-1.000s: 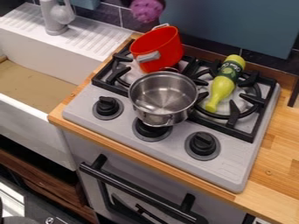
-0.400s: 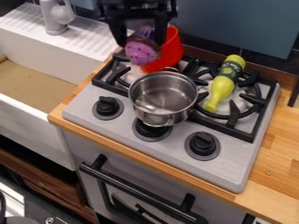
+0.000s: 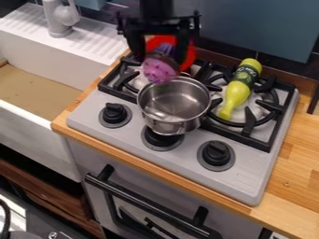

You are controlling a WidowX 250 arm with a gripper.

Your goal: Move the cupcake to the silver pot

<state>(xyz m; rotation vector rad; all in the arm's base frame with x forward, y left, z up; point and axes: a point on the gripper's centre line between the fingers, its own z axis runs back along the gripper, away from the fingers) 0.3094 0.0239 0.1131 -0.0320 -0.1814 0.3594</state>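
My gripper (image 3: 165, 55) hangs from the top edge over the back left of the stove, shut on the cupcake. The cupcake (image 3: 160, 70), pink and purple with dark specks, is held tilted between the fingers, just above the back left rim of the silver pot. The silver pot (image 3: 174, 103) stands upright at the middle of the stove, with its inside showing. No object shows in it.
A red pot (image 3: 160, 43) is behind the gripper, partly hidden. On the right burner lies a yellow-green bottle (image 3: 240, 86). Black knobs (image 3: 216, 153) line the stove front, and a sink (image 3: 37, 109) is at left.
The gripper has come into view from the top with the cupcake, then moved slightly right and down. The cupcake is now close to the silver pot's rim.
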